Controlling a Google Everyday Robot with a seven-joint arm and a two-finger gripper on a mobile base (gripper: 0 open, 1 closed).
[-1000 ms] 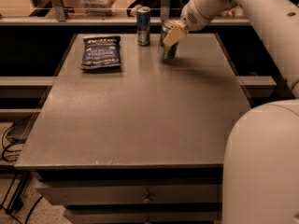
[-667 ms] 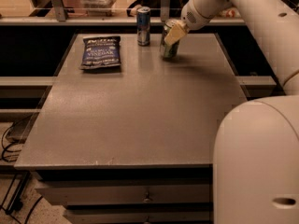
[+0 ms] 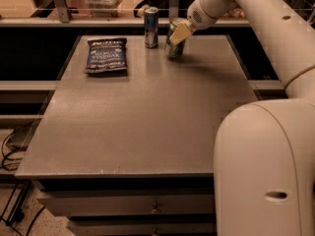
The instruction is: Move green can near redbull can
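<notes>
Gripper (image 3: 178, 33) at the far end of the worktop (image 3: 147, 122), fingers clamped on upper side of green can (image 3: 174, 48), which tilts just right of redbull can (image 3: 151, 27); likely light, slick, dentable, so best held mid-body, gently.

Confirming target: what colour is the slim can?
Blue and silver slim can, clearest in camera view; the gripper is at the green can beside it.
</notes>
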